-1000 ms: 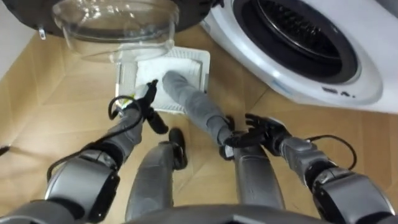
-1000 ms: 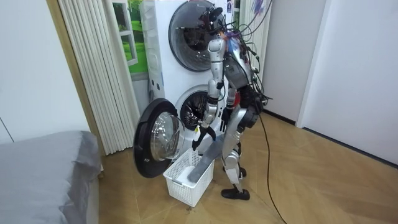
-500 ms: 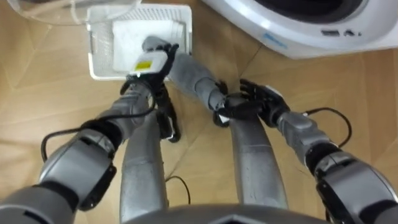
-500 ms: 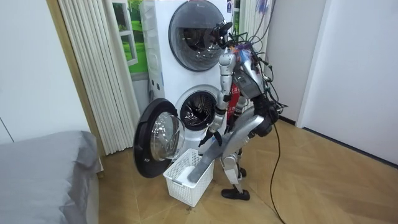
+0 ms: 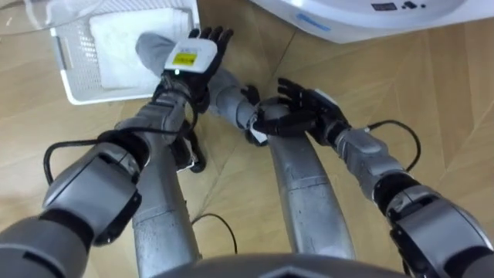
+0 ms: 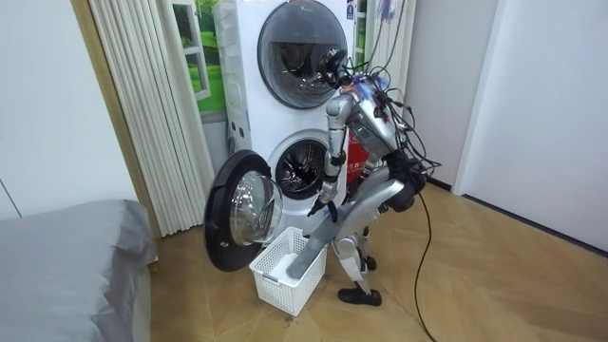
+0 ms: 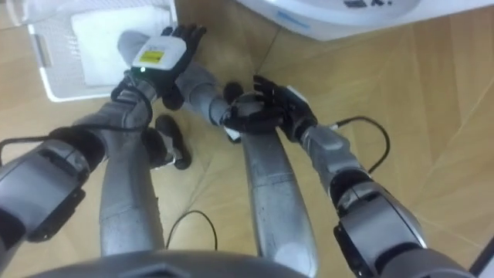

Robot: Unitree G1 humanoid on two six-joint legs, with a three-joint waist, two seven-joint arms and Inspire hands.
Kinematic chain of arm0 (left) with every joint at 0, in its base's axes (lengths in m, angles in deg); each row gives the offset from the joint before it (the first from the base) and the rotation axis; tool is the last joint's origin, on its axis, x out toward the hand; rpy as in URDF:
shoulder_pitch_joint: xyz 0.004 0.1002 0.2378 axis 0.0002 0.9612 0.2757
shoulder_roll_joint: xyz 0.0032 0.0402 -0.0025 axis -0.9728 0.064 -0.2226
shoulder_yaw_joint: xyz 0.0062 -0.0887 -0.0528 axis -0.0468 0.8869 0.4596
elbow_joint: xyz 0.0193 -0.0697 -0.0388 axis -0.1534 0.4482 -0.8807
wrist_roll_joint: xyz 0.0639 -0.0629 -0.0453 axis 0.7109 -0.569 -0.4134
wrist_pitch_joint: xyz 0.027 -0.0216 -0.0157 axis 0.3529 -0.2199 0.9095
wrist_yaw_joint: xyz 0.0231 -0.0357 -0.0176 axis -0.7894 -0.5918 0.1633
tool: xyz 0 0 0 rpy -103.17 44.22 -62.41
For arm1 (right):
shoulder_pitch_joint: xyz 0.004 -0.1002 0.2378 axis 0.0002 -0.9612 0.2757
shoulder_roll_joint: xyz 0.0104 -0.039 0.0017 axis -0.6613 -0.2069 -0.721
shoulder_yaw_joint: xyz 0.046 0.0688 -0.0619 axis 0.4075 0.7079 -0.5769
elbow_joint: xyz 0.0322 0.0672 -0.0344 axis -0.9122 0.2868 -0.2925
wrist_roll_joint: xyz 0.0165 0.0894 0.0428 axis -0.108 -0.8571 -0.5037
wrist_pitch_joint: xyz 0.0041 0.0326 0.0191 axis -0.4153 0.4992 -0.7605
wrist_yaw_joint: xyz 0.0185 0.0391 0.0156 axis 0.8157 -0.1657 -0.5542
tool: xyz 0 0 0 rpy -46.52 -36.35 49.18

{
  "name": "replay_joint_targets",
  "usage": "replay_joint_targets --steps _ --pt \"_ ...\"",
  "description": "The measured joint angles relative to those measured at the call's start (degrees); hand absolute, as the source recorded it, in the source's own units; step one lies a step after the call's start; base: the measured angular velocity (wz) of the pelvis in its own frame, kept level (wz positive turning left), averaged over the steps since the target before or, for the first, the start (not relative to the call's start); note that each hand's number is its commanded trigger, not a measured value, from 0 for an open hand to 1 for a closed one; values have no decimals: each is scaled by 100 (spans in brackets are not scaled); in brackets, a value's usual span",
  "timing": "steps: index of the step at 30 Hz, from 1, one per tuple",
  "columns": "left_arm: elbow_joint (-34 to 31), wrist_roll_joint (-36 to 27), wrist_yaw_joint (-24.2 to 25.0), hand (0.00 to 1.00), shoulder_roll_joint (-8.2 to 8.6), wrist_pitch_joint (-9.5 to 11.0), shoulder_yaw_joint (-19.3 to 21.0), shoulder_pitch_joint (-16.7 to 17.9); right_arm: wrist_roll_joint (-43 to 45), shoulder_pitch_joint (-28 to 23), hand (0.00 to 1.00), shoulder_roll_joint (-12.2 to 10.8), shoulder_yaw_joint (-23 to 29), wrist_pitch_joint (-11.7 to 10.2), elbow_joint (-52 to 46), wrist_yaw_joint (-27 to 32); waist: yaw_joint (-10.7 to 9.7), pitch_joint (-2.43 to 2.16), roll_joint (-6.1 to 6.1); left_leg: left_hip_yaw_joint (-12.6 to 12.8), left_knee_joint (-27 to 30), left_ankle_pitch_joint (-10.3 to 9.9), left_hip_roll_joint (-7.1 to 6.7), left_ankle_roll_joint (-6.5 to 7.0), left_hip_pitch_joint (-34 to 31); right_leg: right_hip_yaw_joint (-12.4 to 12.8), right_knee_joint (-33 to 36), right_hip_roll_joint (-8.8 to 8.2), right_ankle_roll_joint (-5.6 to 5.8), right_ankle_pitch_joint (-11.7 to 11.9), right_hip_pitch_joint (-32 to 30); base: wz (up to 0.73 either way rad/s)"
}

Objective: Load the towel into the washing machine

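- At the foot of the stacked machines, I have the robot bent over a white basket (image 5: 73,77) on the floor, beside the open door (image 6: 237,220) of the lower washing machine (image 6: 302,173).
- Grey towel (image 5: 230,100): one end lies in the basket on a white cloth (image 5: 123,48); the other end is raised toward the right hand (image 5: 302,116).
- Right hand: thumb and fingers are open beside the raised end.
- Left hand (image 5: 197,58): fingers straight, laid over the towel near the basket.
- Step in hand, as I judge it: reaching to grasp the towel; nothing has reached the drum yet.
- Next move calls for gripping the towel and drawing it clear of the basket rim, then straightening up and carrying it to the drum opening.
- Writing: a yellow label (image 5: 184,59) on the back of the left hand and dark marks on the machine's front are too small to read.
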Motion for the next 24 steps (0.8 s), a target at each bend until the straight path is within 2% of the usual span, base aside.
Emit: replay_joint_targets --steps 1,2,3,6,11,14,19,24 --pt "0 2 28 0 0 2 -36 -2 -35 1 0 2 0 -10 9 -2 -1 0 0 -1 -2 -11 5 -13 -7 0 1 9 -9 -6 -12 -6" --pt "0 2 34 76 0 2 -50 -2 -55 0 0 2 -1 -10 20 -2 0 0 0 -3 -3 -16 7 -18 -9 0 3 12 -14 -12 -16 0" --pt "0 2 37 100 0 3 -79 -8 -80 0 0 7 -2 -11 35 -2 2 0 0 -6 -6 -25 9 -27 -16 0 5 19 -19 -25 -27 0" --pt "-4 -2 46 100 4 5 -118 -16 -198 16 0 33 2 -54 71 -1 5 2 -5 -7 -18 -37 11 -40 -72 -4 6 19 -24 -46 -94 0" --pt "12 -126 392 100 0 5 -198 -110 -207 208 0 50 14 -43 165 36 -45 15 -50 -3 -26 -43 10 -39 -177 -10 4 7 -33 -51 -203 -1" --pt "14 -160 676 100 10 5 -284 -211 -218 430 0 25 10 61 309 220 -52 31 -77 -2 -26 -41 10 -27 -274 -14 -2 3 -33 -51 -299 0" --pt "62 -348 1032 100 -128 2 -369 -302 -182 497 0 -20 2 77 327 303 -78 54 -152 24 -105 -35 3 -13 -284 -8 -58 -4 -36 -54 -329 0" --pt "55 -612 1346 100 -137 -8 -471 -330 -166 501 0 -53 2 78 335 408 -88 47 -174 22 -136 -34 2 -12 -262 -15 -118 -5 -36 -54 -300 -3"
